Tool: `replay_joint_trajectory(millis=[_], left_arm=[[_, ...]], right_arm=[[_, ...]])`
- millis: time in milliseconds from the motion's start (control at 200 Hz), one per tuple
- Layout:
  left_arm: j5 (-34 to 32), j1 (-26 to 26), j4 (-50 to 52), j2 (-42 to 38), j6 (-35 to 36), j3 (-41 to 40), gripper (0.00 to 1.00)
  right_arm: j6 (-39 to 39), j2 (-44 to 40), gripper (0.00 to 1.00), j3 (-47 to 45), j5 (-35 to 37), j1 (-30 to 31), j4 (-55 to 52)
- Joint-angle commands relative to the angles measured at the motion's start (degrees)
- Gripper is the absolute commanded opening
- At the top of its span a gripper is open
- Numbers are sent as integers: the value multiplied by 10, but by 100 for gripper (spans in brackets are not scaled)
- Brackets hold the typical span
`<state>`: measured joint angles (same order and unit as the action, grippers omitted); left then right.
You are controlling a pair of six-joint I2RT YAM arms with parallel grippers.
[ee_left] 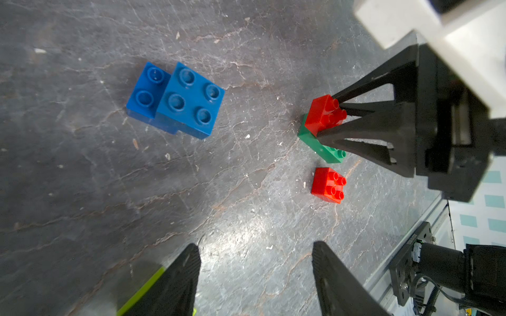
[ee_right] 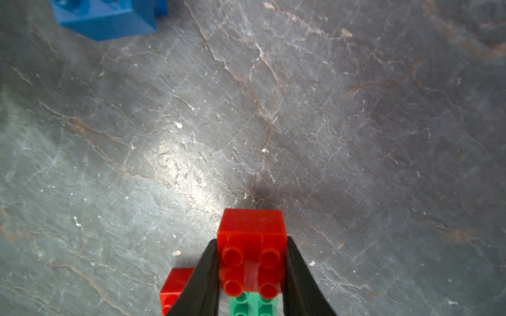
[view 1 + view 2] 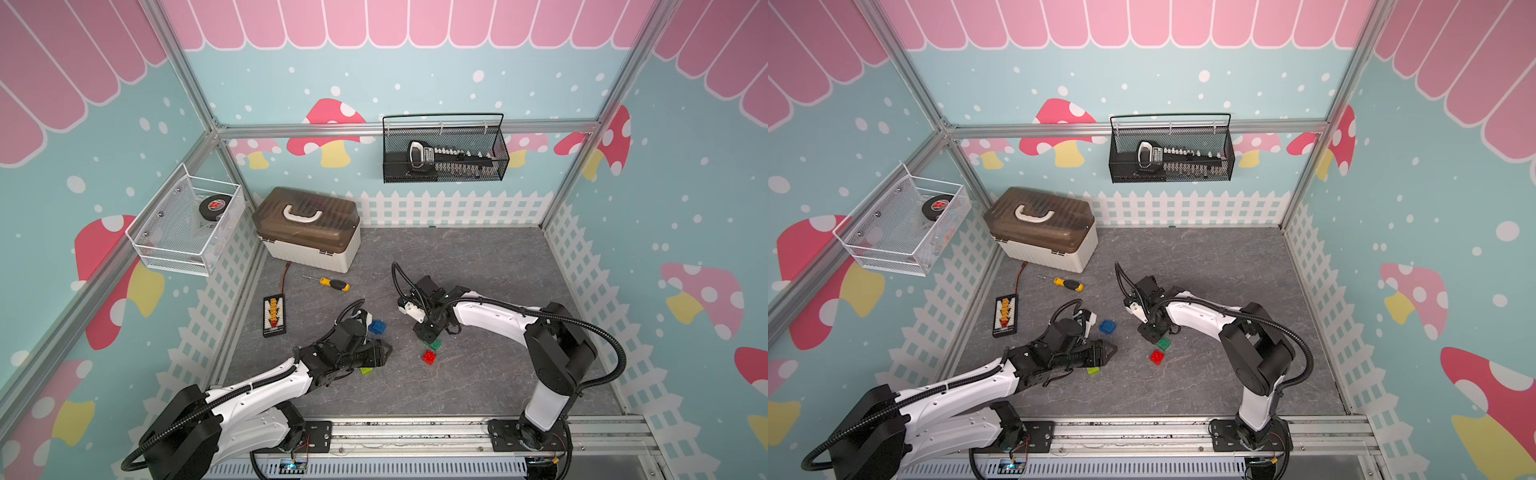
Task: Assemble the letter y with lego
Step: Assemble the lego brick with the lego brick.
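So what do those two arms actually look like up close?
Both the left arm and right arm have white shells with black joints and ribbed black cable hoses. The left tool and right tool are black, each with two tapering triangular fingers.

You see two blue studded plastic bricks (image 1: 175, 101) joined offset; red square brick (image 1: 324, 115) atop long dark-green brick (image 1: 327, 153); second red brick (image 1: 328, 186) just beside; lime-green brick (image 3: 366, 370) apart.

Brown-lidded toolbox (image 3: 306, 229), yellow-handled screwdriver (image 3: 332, 283), black connector board (image 3: 274, 315), white wire basket (image 3: 172, 251), black mesh basket (image 3: 395, 170).
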<state>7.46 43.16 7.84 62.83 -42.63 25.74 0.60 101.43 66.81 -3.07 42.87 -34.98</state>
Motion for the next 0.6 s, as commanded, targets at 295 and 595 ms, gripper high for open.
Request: replay_joint_trajectory(millis=[295, 595], left_arm=[[-10, -4, -6, -5, 0, -10, 67], [-9, -4, -10, -5, -1, -12, 67]], right_arm=[[6, 3, 26, -27, -17, 6, -39], [14, 3, 26, -23, -11, 5, -62]])
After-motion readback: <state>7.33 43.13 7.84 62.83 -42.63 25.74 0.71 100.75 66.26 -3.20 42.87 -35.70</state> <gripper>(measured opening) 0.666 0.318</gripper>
